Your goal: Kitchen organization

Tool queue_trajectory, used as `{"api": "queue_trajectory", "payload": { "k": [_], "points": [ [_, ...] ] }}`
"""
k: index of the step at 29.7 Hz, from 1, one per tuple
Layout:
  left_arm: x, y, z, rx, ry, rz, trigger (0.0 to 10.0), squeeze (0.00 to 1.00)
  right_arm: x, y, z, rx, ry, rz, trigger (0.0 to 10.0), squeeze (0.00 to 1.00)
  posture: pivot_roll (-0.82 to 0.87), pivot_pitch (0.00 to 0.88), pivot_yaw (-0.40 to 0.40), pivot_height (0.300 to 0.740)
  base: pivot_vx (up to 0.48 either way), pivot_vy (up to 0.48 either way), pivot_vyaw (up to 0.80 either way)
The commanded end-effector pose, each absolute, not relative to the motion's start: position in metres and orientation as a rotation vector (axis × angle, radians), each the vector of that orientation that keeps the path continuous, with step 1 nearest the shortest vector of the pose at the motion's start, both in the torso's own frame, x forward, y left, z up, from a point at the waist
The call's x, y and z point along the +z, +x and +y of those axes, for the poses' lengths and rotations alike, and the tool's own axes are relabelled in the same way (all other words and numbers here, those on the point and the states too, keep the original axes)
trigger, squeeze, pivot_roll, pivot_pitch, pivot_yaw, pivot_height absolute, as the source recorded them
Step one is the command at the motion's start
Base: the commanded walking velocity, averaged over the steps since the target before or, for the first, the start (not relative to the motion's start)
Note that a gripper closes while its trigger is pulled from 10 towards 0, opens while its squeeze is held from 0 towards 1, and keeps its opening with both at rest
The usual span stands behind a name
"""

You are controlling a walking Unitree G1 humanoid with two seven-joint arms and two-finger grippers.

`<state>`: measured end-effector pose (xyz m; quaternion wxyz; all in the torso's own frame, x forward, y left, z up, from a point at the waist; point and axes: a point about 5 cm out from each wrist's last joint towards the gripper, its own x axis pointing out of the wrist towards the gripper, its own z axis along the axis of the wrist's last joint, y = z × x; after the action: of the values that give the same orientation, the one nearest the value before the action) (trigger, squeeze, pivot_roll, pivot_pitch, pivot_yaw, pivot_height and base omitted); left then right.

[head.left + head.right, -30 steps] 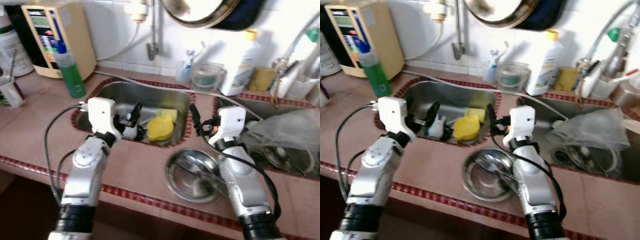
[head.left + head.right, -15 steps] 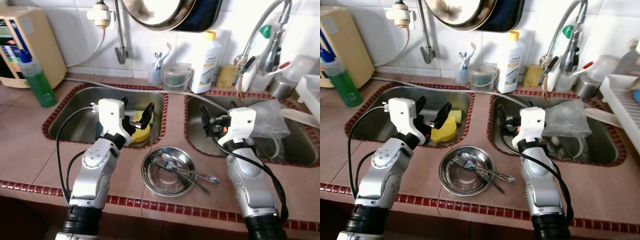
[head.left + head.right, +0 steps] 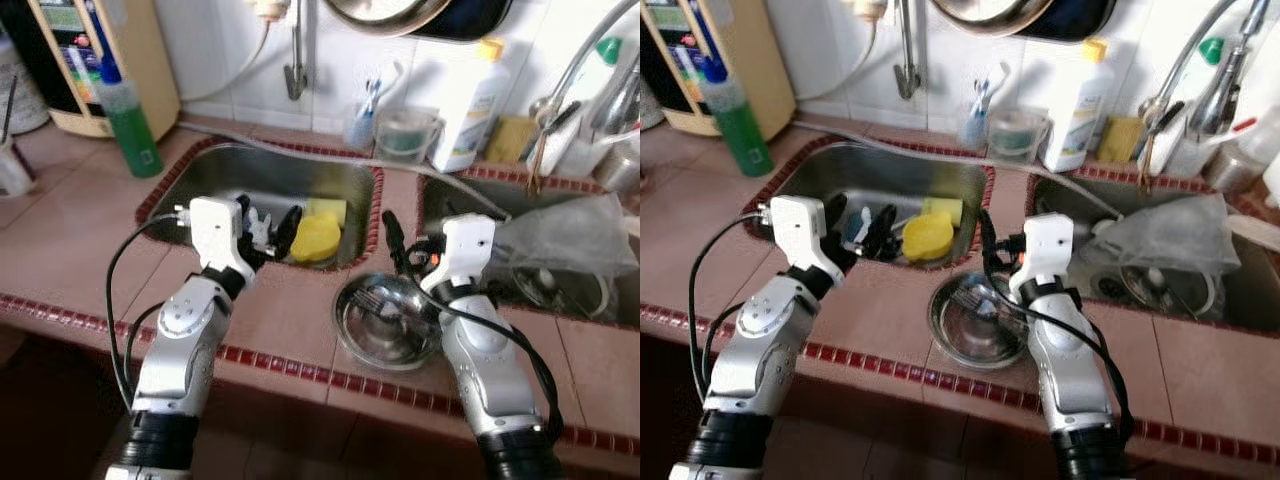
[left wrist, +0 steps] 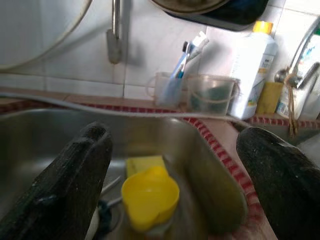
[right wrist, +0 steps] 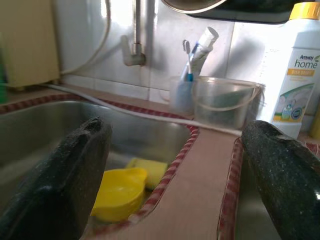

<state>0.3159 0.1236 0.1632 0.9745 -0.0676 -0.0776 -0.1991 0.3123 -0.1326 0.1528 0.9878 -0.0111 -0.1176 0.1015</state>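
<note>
While both arms hover at the sink's edge, the left gripper (image 3: 268, 228) spreads its fingers empty toward the yellow cup (image 4: 150, 199) just ahead, apparently lining up a grasp. Beside the steel bowl (image 3: 390, 320) on the table, the right gripper (image 3: 987, 245) holds nothing, fingers parted.

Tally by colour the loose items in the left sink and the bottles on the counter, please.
Yellow: 2, cup and sponge in the left sink.
Green: 1, bottle on the counter.
White: at least 3, bottle with a yellow cap by the wall, bottle with a green cap by the tap, and small item in the left sink.
Total: at least 6
</note>
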Motion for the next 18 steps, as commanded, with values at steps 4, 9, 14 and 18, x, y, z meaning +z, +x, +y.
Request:
{"api": "queue_trajectory", "payload": {
  "k": [4,9,14,18],
  "points": [
    [0.1657,0.3136,0.1202,-0.417,-0.133,-0.163,10.0,0.0,0.1562,0.3101,-0.1363,0.196,-0.032,-0.252,10.0,0.0,-0.07,0.0,0.0,0.74,-0.278,0.0,0.0],
    [0.1654,0.3133,0.1201,-0.418,-0.132,-0.163,10.0,0.0,0.156,0.3097,-0.1363,0.197,-0.033,-0.252,10.0,0.0,-0.07,0.0,-0.001,0.74,0.0,0.0,0.0],
    [0.1652,0.3129,0.1199,-0.42,-0.135,-0.16,10.0,0.0,0.1566,0.3093,-0.1365,0.2,-0.035,-0.252,10.0,0.0,-0.07,0.0,-0.003,0.74,0.0,0.0,0.0],
    [0.1649,0.3127,0.1192,-0.428,-0.132,-0.158,10.0,0.0,0.1562,0.3097,-0.1371,0.199,-0.037,-0.25,10.0,0.0,-0.07,0.0,-0.003,0.74,0.0,0.0,0.0]
  ]
}}
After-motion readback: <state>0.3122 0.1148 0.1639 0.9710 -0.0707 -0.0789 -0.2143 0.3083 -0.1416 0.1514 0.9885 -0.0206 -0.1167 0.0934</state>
